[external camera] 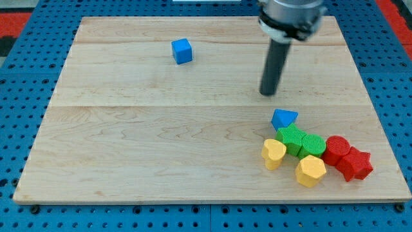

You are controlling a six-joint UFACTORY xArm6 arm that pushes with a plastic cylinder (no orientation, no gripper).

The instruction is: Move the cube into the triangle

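A blue cube [182, 51] sits on the wooden board [141, 142] near the view's top, left of centre. A blue triangle [284, 119] lies at the view's right, at the top of a cluster of blocks. My tip [268, 93] is on the board a little above and left of the blue triangle, apart from it, and far to the right of the blue cube.
Below the triangle lie a green block [292, 138] and a second green block [313, 145], a yellow heart-like block [274, 154], a yellow hexagon [310, 171], a red block [336, 149] and a red star [355, 164]. A blue pegboard [19, 116] surrounds the board.
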